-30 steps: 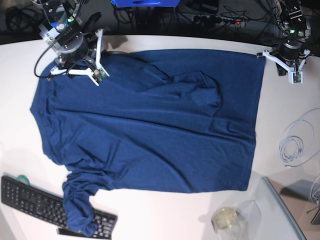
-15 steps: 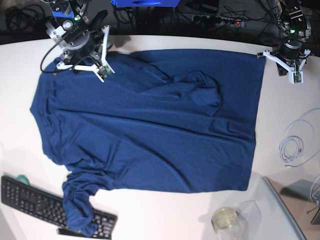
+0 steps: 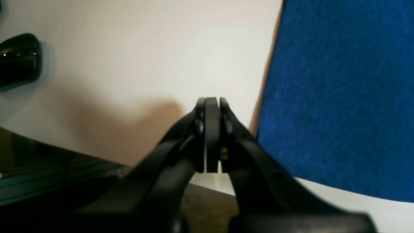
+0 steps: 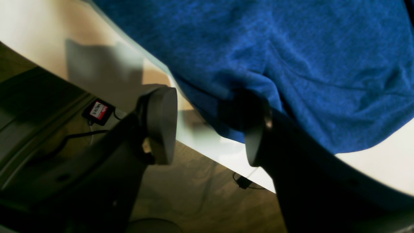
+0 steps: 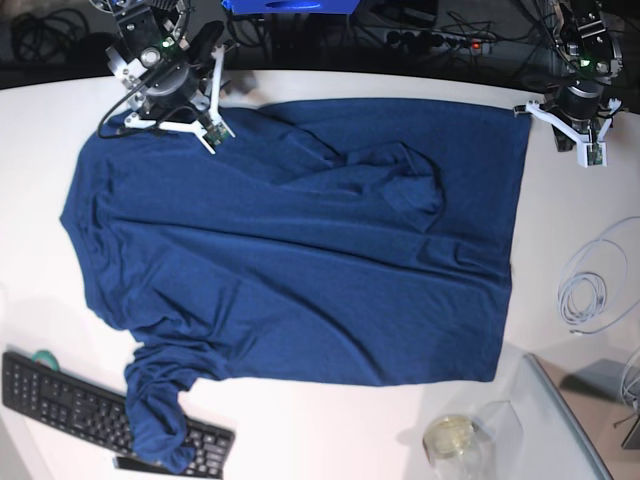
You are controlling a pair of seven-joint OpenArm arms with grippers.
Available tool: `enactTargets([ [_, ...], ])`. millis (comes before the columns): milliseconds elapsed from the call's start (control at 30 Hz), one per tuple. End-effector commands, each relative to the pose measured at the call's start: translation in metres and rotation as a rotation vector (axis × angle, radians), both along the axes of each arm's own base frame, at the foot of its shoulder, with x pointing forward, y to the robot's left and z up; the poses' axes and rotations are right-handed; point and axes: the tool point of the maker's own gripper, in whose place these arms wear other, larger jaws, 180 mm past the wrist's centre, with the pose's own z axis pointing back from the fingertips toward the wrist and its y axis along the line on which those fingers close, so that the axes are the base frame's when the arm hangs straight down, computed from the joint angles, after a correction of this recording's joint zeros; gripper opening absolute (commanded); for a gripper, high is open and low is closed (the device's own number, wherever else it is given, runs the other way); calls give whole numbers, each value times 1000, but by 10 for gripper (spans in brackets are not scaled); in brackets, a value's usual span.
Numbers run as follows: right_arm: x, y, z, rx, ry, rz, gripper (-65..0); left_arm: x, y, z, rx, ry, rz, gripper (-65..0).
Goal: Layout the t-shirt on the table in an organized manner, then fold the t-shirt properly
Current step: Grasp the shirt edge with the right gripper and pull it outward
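Right pincer (image 5: 190,95) farther back, released; left pincer (image 5: 583,128) clenched; keyboard (image 5: 70,405) under t-shirt (image 5: 300,250) sleeve.

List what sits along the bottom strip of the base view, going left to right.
black keyboard → bunched t-shirt sleeve, draped over the keyboard's right end → bare white table → clear glass jar → grey stand

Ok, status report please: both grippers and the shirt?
Left gripper shut, empty, beside shirt. Right gripper open at shirt's far edge. One sleeve bunched over keyboard.
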Motion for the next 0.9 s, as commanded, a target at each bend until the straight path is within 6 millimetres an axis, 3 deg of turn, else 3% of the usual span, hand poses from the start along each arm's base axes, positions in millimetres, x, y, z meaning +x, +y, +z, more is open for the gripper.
enactTargets([
  [0, 6, 1, 5, 9, -26, 4, -423, 6, 6, 10, 23, -32, -2, -650],
  [133, 7, -2, 6, 3, -29, -1, -645, 6, 7, 10, 25, -31, -3, -650],
  [200, 9, -3, 7, 1, -36, 0, -650, 6, 7, 10, 25, -31, -3, -650],
  [500, 39, 7, 52, 44, -180, 1, -650, 6, 7, 10, 25, -31, -3, -650],
  [700, 84, 6, 68, 36, -273, 7, -650, 6, 7, 10, 25, -31, -3, -650],
  [867, 114, -7, 62, -35, -250, -9, -650, 5, 7, 10, 26, -30, -3, -650],
])
